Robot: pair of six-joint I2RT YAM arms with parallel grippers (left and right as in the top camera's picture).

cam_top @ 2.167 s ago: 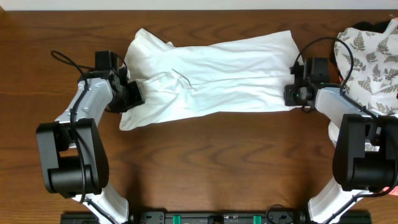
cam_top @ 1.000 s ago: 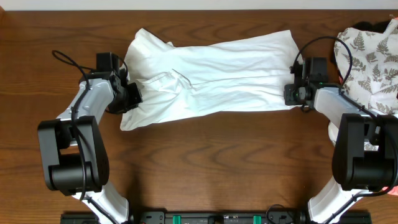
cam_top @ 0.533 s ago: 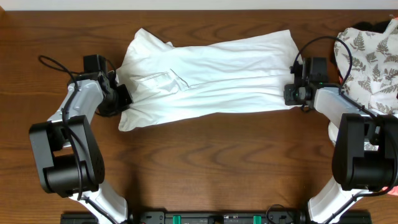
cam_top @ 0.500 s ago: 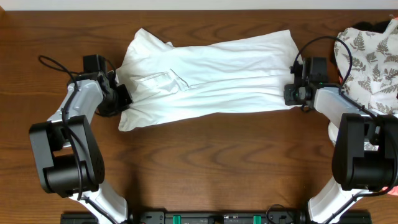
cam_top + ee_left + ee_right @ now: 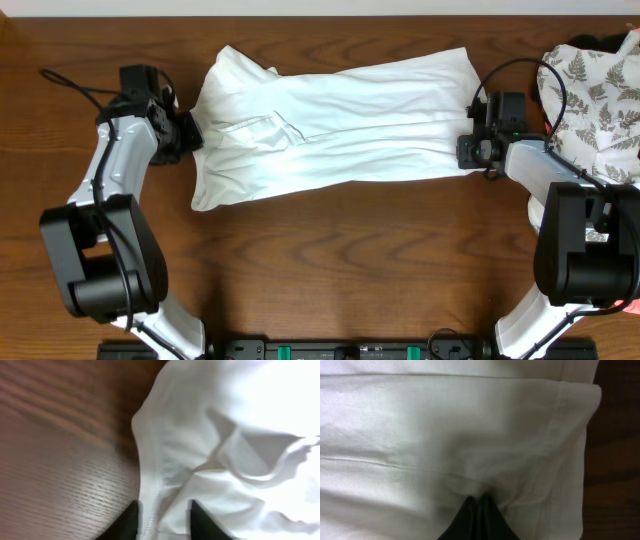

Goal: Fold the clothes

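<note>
1. T-shirt (image 5: 330, 125), overhead: white, lying flat on the wooden table (image 5: 330, 260) in its far half, stretched out left to right between the two arms. Creased and bunched at the left end, smoother at the right.
2. Overhead, left arm: rises from the near left edge and runs up the left side with the wrist bent inward. Left gripper (image 5: 190, 135) points right, at the shirt's left edge.
3. Overhead, right arm: rises from the near right edge with the wrist turned inward. Right gripper (image 5: 465, 152) sits at the near right corner of the shirt. A white cloth with grey fern-leaf print (image 5: 595, 95) is heaped at the far right corner, behind this arm.
4. Left wrist: two dark fingertips (image 5: 127, 522) stand apart at the bottom of the view. The shirt's stitched hem runs down into the gap between them and is not pinched; the gripper is closing. Bare wood lies to the left, folded white fabric to the right. View is blurry.
5. Right wrist: dark fingertips are pressed together at bottom centre, clenched on a pinch of the shirt. Fabric puckers toward the tips. The hem edge runs down the right side, with dark table beyond it.
</note>
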